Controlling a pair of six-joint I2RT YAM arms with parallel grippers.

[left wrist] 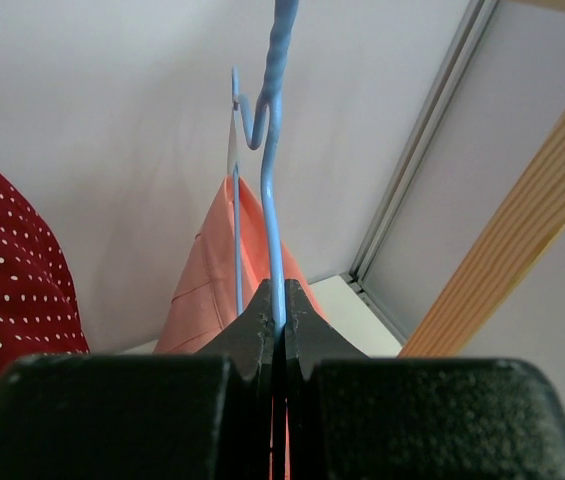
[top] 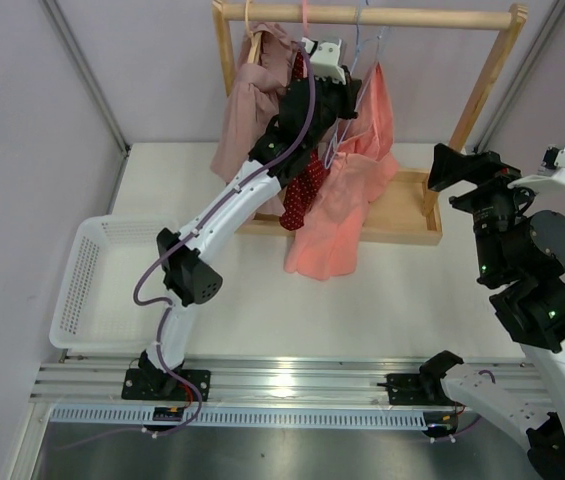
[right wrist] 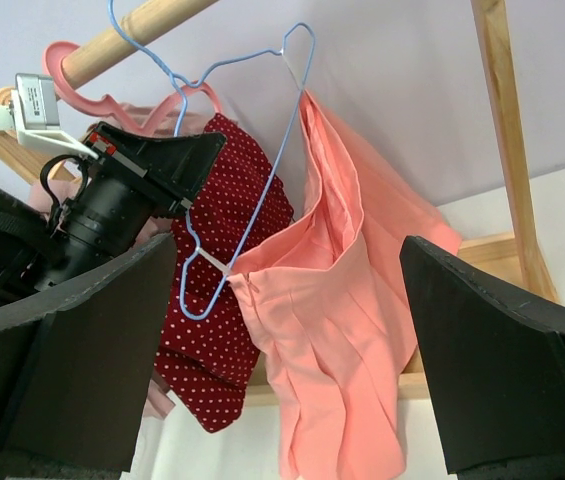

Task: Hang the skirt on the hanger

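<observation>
The salmon skirt (top: 347, 195) hangs from the thin light-blue hanger (top: 359, 50) on the rack, its hem drooping onto the rack base. In the right wrist view the skirt (right wrist: 347, 310) is fastened at two points on the hanger (right wrist: 257, 145), whose hook sits at the wooden rod. My left gripper (top: 347, 103) is shut on the hanger's wire, and the left wrist view shows that wire (left wrist: 271, 220) pinched between the jaws of the gripper (left wrist: 278, 312). My right gripper (top: 452, 168) stands wide open to the right of the skirt, apart from it, fingers (right wrist: 82, 350) empty.
The wooden rack has a top rod (top: 412, 15), a slanted right post (top: 482, 95) and a flat base (top: 407, 215). A dark red dotted garment (top: 304, 195) and a mauve garment (top: 247, 110) hang left of the skirt. A white basket (top: 97, 290) sits at the table's left.
</observation>
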